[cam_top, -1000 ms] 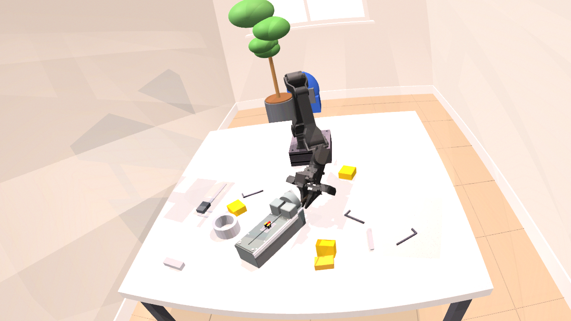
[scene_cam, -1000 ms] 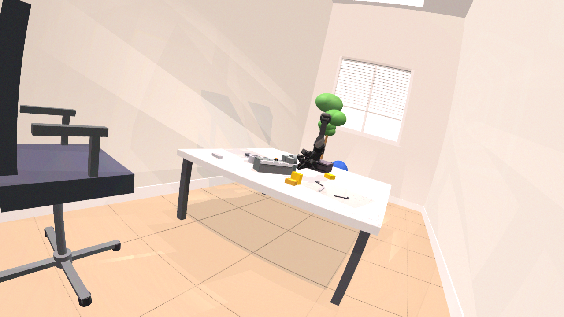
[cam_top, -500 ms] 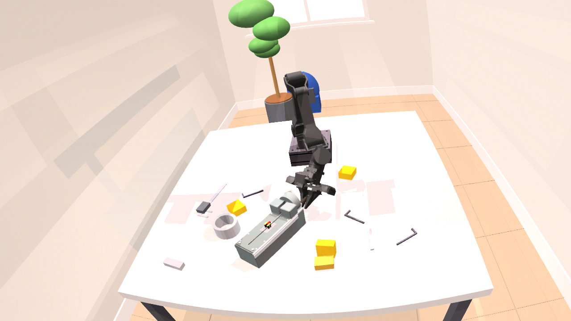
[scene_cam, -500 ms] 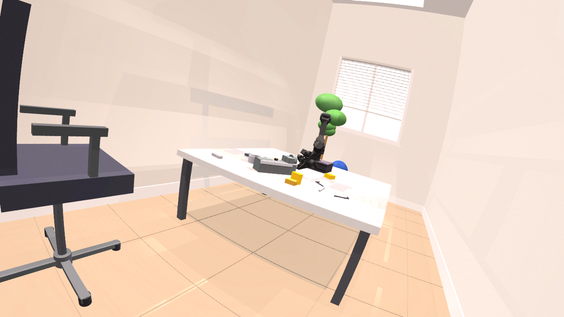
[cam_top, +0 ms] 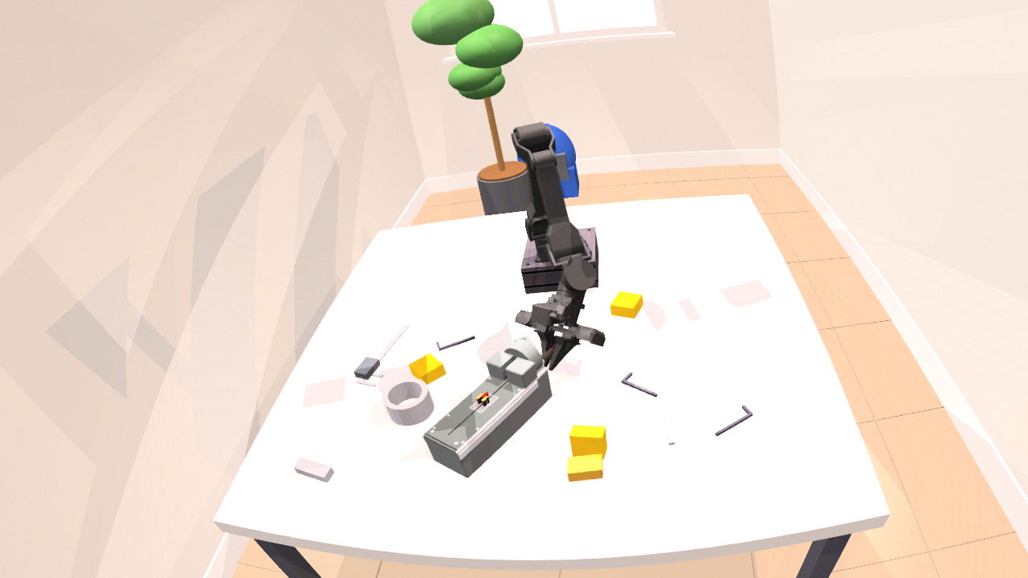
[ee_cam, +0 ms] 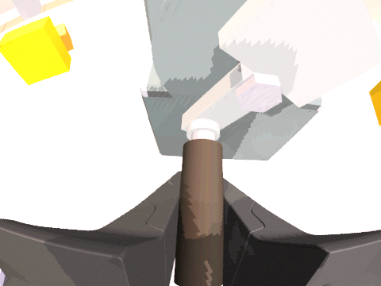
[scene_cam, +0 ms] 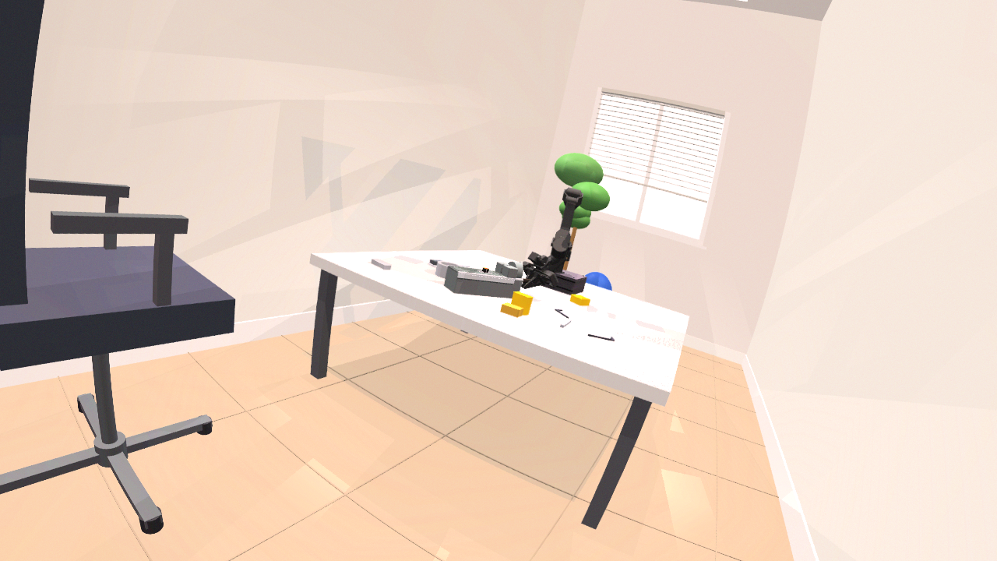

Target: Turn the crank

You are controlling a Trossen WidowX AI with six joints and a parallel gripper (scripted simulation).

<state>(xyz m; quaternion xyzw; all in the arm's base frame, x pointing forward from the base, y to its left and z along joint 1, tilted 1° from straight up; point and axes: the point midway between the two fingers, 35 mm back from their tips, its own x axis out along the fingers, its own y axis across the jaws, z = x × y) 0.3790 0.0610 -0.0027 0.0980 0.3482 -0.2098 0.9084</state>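
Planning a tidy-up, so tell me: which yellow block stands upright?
The yellow block beside a flat block, nearer the arm base; the others lie flat.

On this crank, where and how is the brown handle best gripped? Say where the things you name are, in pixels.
Probably mid-length on the brown handle [ee_cam: 202,206], fingers either side, coming end-on from its free end: it is a straight cylinder, and the crank arm [ee_cam: 218,105] blocks the other end.
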